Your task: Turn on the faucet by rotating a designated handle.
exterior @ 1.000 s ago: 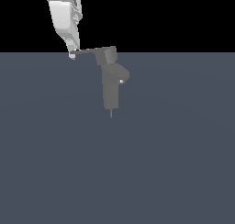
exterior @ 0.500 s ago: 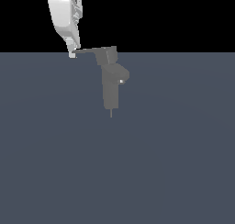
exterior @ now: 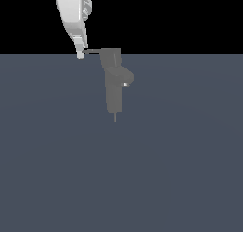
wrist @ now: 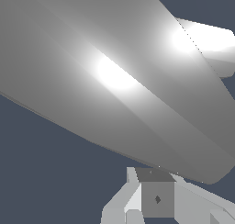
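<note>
The grey faucet (exterior: 115, 91) stands upright in the middle of the exterior view, with its short rounded spout toward that view's right. Its thin flat handle (exterior: 93, 51) sticks out from the boxy cap (exterior: 110, 56) toward the exterior view's left. My white gripper (exterior: 81, 54) comes down from above, with its fingertips at the outer tip of the handle, touching or almost touching it. The finger gap does not show clearly. In the wrist view a broad grey slanted surface (wrist: 114, 81), very close, fills most of the picture; it looks like the handle blade.
The faucet stands on a flat blue-grey surface (exterior: 118, 178) that runs across the whole lower exterior view. Behind it the background is black. Nothing else stands on the surface.
My gripper has shifted slightly toward the exterior view's right, closer onto the handle's tip. The handle looks slightly turned, and the faucet's body looks unmoved.
</note>
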Motion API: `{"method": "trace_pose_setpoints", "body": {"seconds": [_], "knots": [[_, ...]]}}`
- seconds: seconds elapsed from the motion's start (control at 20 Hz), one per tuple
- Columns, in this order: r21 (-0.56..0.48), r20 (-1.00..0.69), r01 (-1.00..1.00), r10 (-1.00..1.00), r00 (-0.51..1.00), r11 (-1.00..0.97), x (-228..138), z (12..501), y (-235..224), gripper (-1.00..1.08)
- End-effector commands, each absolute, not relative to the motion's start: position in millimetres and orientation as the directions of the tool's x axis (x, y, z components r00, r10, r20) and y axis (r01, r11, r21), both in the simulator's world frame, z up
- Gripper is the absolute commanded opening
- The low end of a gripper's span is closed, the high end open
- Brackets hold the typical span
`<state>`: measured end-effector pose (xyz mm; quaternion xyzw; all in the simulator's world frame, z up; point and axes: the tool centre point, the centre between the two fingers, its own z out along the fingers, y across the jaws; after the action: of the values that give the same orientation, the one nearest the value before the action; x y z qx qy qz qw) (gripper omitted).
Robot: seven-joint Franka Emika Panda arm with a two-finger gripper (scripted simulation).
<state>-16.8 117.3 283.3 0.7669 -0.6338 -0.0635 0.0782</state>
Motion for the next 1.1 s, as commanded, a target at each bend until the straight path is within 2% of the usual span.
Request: {"method": "trace_pose_setpoints", "body": {"seconds": [0.0,0.6,0.7,1.05], "knots": [[0.199,0.005,-0.965,-0.984,0.177,-0.172,-21.9,287.8,102.0,-1.0],[0.197,0.003,-0.965,-0.984,0.177,-0.173,-50.6,297.0,64.9,-1.0],[0.205,0.003,-0.961,-0.982,0.191,-0.186,-50.9,291.6,75.8,-1.0],[0.202,0.003,-0.963,-0.983,0.185,-0.181,-44.0,294.5,25.9,-1.0]]}}
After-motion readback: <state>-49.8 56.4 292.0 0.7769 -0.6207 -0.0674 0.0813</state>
